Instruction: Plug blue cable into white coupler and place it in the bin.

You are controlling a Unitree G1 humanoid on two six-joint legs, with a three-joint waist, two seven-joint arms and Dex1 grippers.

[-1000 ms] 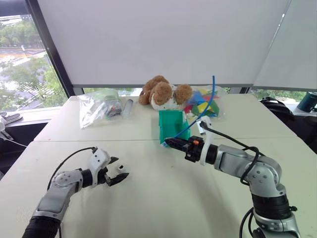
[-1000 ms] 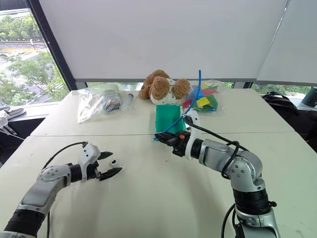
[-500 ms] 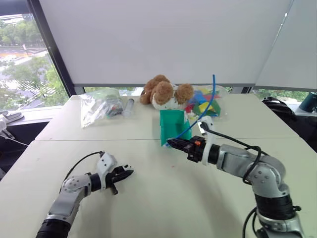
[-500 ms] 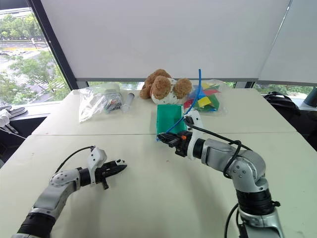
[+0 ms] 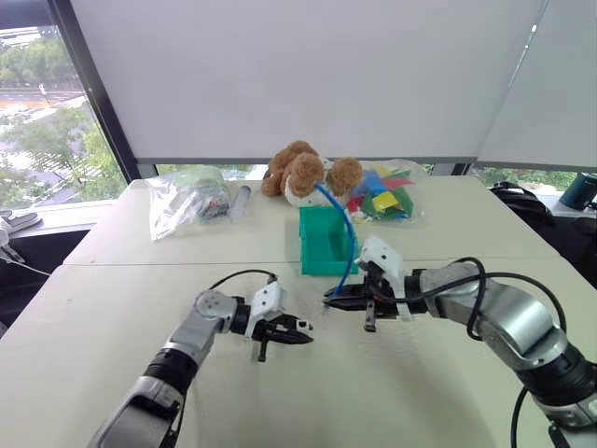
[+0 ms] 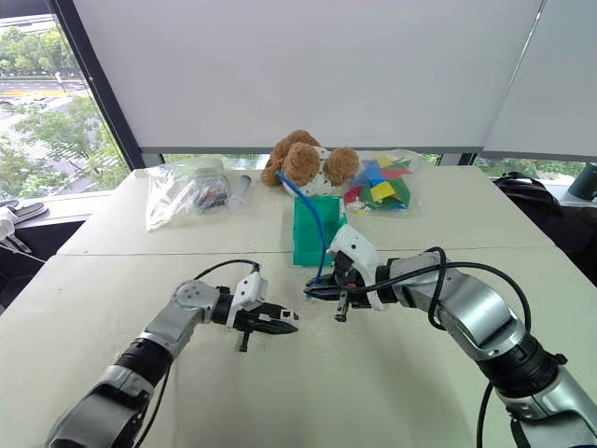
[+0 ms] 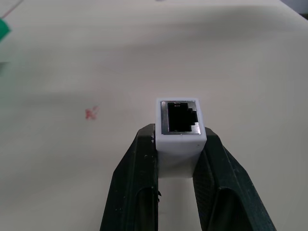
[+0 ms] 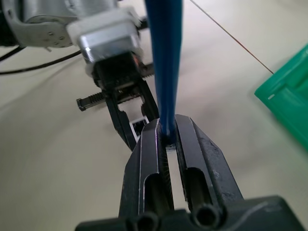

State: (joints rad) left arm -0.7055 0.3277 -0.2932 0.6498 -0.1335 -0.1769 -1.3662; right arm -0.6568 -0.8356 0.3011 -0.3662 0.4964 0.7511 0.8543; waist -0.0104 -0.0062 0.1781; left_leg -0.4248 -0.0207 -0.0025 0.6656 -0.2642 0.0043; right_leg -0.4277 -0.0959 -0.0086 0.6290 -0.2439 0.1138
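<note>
My left gripper [image 7: 180, 144] is shut on the white coupler [image 7: 181, 129], a small block whose open port faces up toward the wrist camera. In the head views this left gripper [image 5: 300, 329] hovers low over the table, pointing right. My right gripper [image 5: 331, 296] points left toward it, a short gap away, and is shut on the blue cable [image 5: 347, 245] near its end. The cable arcs up and back over the bin [image 5: 322, 245]. In the right wrist view the cable [image 8: 163, 57] rises from between the shut fingers [image 8: 149, 149], with the left gripper just beyond.
A teddy bear [image 5: 303, 173] sits behind the bin. Clear bags lie at the back: one on the left [image 5: 187, 201], one with coloured pieces on the right [image 5: 384, 194]. A grey tube [image 5: 241, 201] lies between bag and bear. A small red mark [image 7: 90, 113] is on the table.
My left gripper shut on the white coupler and swung right toward the right gripper. The right gripper rolled, swinging the cable's free end from upright to an arc over the bin.
</note>
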